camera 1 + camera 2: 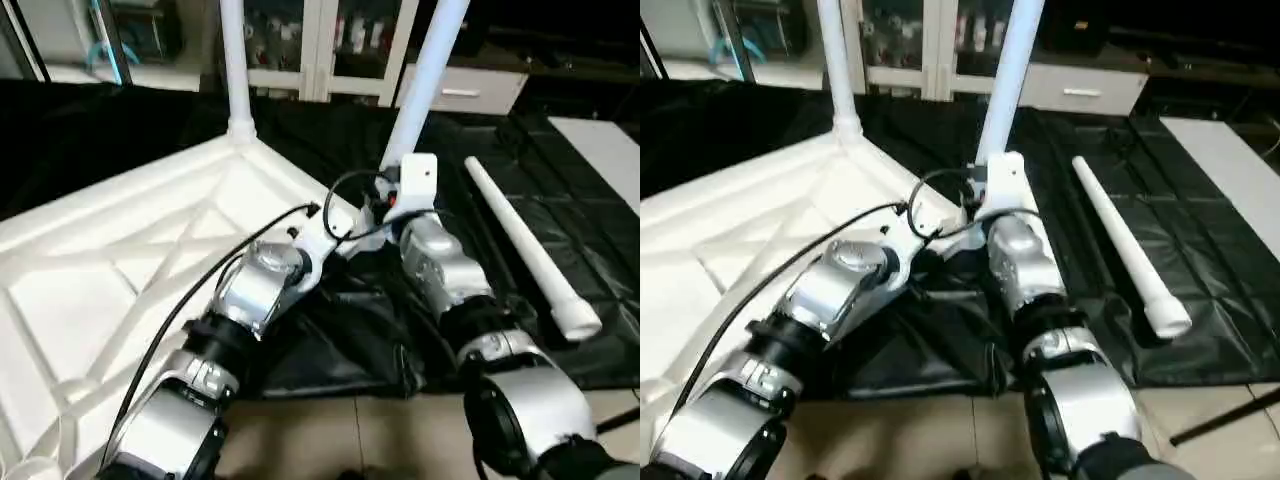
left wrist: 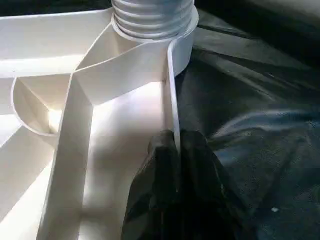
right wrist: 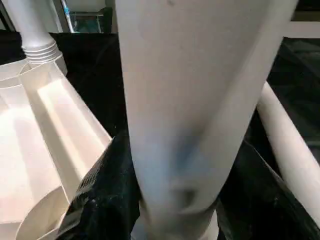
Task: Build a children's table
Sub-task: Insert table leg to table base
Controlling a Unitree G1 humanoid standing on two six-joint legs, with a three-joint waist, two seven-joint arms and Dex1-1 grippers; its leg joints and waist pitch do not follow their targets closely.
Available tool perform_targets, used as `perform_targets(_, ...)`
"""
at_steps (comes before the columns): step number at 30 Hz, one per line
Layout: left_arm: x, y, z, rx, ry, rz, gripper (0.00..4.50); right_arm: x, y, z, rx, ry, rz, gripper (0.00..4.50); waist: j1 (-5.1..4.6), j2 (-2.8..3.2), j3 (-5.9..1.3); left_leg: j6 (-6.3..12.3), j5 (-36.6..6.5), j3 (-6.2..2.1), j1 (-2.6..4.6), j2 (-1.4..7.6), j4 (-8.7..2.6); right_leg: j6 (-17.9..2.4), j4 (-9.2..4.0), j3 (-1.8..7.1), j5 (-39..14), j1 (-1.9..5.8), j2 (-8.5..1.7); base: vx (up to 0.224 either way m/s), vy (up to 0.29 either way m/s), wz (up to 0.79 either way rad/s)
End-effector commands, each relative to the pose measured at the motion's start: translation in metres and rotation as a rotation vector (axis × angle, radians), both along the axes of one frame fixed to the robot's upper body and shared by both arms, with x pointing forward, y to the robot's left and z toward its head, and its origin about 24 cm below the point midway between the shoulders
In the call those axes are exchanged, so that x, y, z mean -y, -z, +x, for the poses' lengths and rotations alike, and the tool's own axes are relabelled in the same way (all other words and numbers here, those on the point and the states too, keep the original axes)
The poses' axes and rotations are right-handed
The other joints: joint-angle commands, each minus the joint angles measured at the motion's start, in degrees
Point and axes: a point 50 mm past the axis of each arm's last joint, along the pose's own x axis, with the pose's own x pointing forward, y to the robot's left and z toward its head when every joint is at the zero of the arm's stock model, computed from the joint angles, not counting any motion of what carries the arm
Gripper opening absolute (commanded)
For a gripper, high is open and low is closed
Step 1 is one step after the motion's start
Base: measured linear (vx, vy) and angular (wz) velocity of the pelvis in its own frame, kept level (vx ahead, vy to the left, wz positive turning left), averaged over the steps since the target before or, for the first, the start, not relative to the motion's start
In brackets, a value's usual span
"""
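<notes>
The tabletop (image 1: pixel 130 260) lies ribs-up, one leg (image 1: pixel 235 70) upright in its far corner socket (image 2: pixel 152 22). Left hand (image 2: pixel 172 165) pinches its rim; right hand (image 3: pixel 175 200) clasps a tilted leg (image 1: pixel 430 70). Another leg (image 1: pixel 525 250) lies on the black sheet (image 1: pixel 590 250).

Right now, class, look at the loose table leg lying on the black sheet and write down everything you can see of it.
The loose leg is a long, smooth white tube that looks like plastic, narrow at the far end and widening to a ringed collar at the near end. It lies flat on the black sheet, running diagonally, on the right of the right arm. Only the sheet touches it. It lies apart from the tabletop.
</notes>
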Motion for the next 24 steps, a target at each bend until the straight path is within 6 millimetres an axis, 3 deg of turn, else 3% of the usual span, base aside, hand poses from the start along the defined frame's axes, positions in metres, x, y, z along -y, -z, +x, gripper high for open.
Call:
perform_targets(1,0.037,-0.029,-0.005,0.078,0.165,-0.124,0.00,0.020,0.053,-0.017,-0.243,0.104,-0.039,1.84,0.56,0.45,-4.55,2.79,-5.18,0.73,-0.55,0.88,-3.65,-11.82,-3.20,3.81,-4.07,4.08,-2.55,0.000,0.000,0.00)
perform_targets(4,0.034,-0.028,-0.004,0.078,0.155,-0.118,0.00,0.018,0.052,-0.016,-0.233,0.093,-0.040,1.84,0.59,0.35,-4.25,2.71,-8.64,0.95,-0.26,0.95,-3.88,-11.14,-3.87,3.93,-9.54,3.92,-2.58,0.000,0.000,0.00)
perform_targets(5,0.032,-0.028,-0.004,0.078,0.150,-0.115,0.00,0.017,0.051,-0.016,-0.227,0.089,-0.043,1.84,0.64,0.17,-4.10,2.04,-11.67,1.04,0.03,0.92,-3.97,-9.85,-4.46,4.20,-14.73,3.61,-2.63,0.000,0.000,0.00)
perform_targets(8,0.030,-0.028,-0.003,0.077,0.143,-0.112,0.00,0.016,0.048,-0.014,-0.208,0.069,-0.044,1.84,0.60,0.23,-4.09,1.53,-12.65,0.94,0.02,0.95,-4.08,-8.70,-4.64,4.31,-16.75,3.47,-2.53,0.000,0.000,0.00)
perform_targets(10,0.028,-0.027,-0.002,0.077,0.139,-0.110,0.00,0.015,0.046,-0.013,-0.192,0.050,-0.047,1.84,0.56,0.19,-4.09,1.53,-12.47,0.99,-0.03,0.96,-4.08,-8.57,-4.58,4.39,-15.81,3.43,-2.45,0.000,0.000,0.00)
perform_targets(12,0.027,-0.027,-0.002,0.077,0.136,-0.109,0.00,0.015,0.044,-0.012,-0.184,0.039,-0.048,2.40,0.65,0.16,-4.19,1.92,-11.28,1.07,-0.04,0.90,-3.98,-9.03,-4.37,4.46,-14.18,3.51,-2.45,0.000,0.000,0.00)
perform_targets(14,0.026,-0.027,-0.001,0.078,0.130,-0.106,0.00,0.013,0.041,-0.011,-0.161,0.011,-0.051,2.63,0.69,0.13,-4.25,2.37,-10.29,1.12,-0.08,0.85,-3.86,-9.42,-4.24,4.46,-13.13,3.60,-2.43,0.000,0.000,0.00)
perform_targets(16,0.022,-0.027,0.001,0.080,0.123,-0.103,0.00,0.010,0.034,-0.009,-0.118,-0.045,-0.054,2.74,1.64,0.26,-4.56,3.34,-8.17,1.60,0.48,0.89,-3.42,-11.09,-3.91,4.72,-8.79,3.29,-2.43,0.000,0.000,0.00)
perform_targets(17,0.021,-0.027,0.001,0.081,0.120,-0.102,0.00,0.009,0.032,-0.009,-0.104,-0.062,-0.054,2.96,1.81,-0.04,-4.67,4.15,-5.29,1.41,-0.22,0.87,-3.53,-11.57,-3.08,4.65,-5.30,3.90,-2.13,0.000,0.000,0.00)
perform_targets(19,0.018,-0.028,0.003,0.083,0.116,-0.099,0.00,0.008,0.025,-0.008,-0.058,-0.108,-0.046,3.02,2.07,0.20,-4.54,4.66,-5.61,1.60,0.05,0.88,-3.49,-11.75,-3.29,4.65,-6.18,3.69,-2.22,0.000,0.000,0.00)
perform_targets(22,0.017,-0.028,0.003,0.084,0.116,-0.095,0.00,0.008,0.017,-0.008,-0.018,-0.140,-0.027,3.25,2.29,-0.04,-4.61,5.11,-5.65,1.67,0.02,0.84,-3.42,-11.57,-3.34,4.79,-5.91,3.84,-2.22,0.000,0.000,0.00)
perform_targets(23,0.016,-0.028,0.004,0.084,0.117,-0.094,0.00,0.009,0.014,-0.008,-0.004,-0.154,-0.024,3.36,2.43,0.87,-4.66,5.11,-5.30,1.58,0.10,0.83,-3.41,-11.99,-3.14,4.84,-5.23,3.81,-2.26,0.000,0.000,0.00)
perform_targets(24,0.016,-0.028,0.004,0.083,0.119,-0.093,0.00,0.009,0.013,-0.008,0.005,-0.165,-0.022,3.42,2.30,0.54,-4.65,5.22,-5.29,1.68,0.10,0.83,-3.39,-12.01,-3.36,4.84,-4.88,3.74,-2.11,0.000,0.000,0.00)
